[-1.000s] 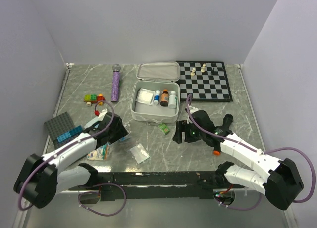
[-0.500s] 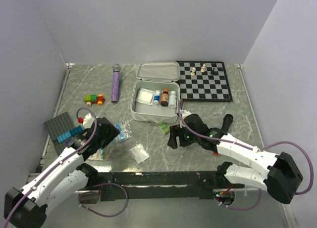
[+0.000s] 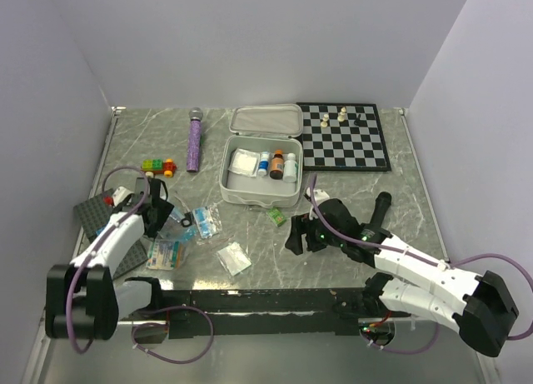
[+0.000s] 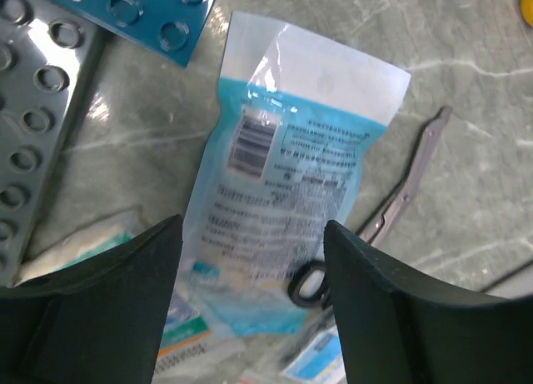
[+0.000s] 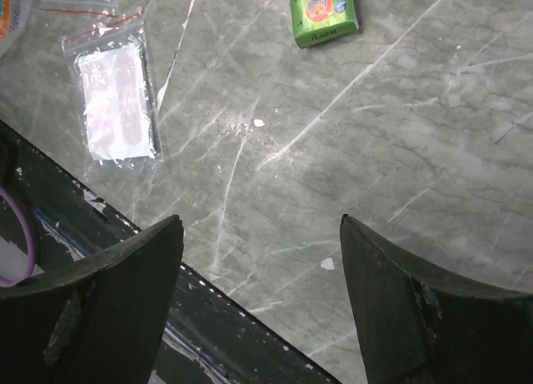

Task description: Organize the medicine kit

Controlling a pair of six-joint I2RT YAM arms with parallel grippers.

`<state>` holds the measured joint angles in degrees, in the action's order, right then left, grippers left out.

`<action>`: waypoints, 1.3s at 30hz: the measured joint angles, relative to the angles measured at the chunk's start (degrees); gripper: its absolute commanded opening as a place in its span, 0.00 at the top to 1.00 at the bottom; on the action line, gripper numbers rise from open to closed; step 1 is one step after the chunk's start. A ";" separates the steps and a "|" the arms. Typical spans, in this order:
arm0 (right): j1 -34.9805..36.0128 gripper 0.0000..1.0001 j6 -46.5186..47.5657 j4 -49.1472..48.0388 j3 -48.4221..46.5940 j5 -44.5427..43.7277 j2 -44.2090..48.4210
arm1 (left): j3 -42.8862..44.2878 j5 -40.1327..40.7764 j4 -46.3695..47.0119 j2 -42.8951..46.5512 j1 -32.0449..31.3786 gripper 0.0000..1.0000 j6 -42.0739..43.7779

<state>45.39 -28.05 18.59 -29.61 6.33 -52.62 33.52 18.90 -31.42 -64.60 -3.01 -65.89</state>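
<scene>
The medicine kit (image 3: 229, 182), a white soft case, stands open at mid-table with its lid (image 3: 266, 120) folded back; a white pad and small bottles sit inside. My left gripper (image 3: 166, 221) hovers open at the left over a blue-and-white sachet (image 4: 287, 184), jaws wide on either side and not touching it. Small scissors (image 4: 408, 192) lie beside the sachet. My right gripper (image 3: 293, 236) is open and empty, low over bare table in front of the kit. A small green box (image 5: 321, 12) and a zip bag of plasters (image 5: 117, 97) lie ahead of it.
A chessboard (image 3: 346, 138) with a few pieces lies right of the kit. A purple wand (image 3: 194, 140) and a toy brick car (image 3: 158, 166) lie at the back left. A grey baseplate (image 4: 33, 126) with a blue plate (image 4: 125, 13) is at the left. More packets (image 3: 165, 252) lie near the front rail (image 5: 125, 276).
My left arm has swung back to the left, and its jaws have opened a little, with the blue sachet lying below them on the table. The right gripper has barely shifted.
</scene>
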 measured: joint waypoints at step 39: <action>0.00 0.16 -0.48 4.50 -4.31 0.07 2.99 | 14.38 -10.91 1.46 14.75 1.62 0.99 16.61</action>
<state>45.39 -28.53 23.09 -33.91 6.39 -49.63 47.90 7.99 -29.95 -49.84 -1.39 -49.28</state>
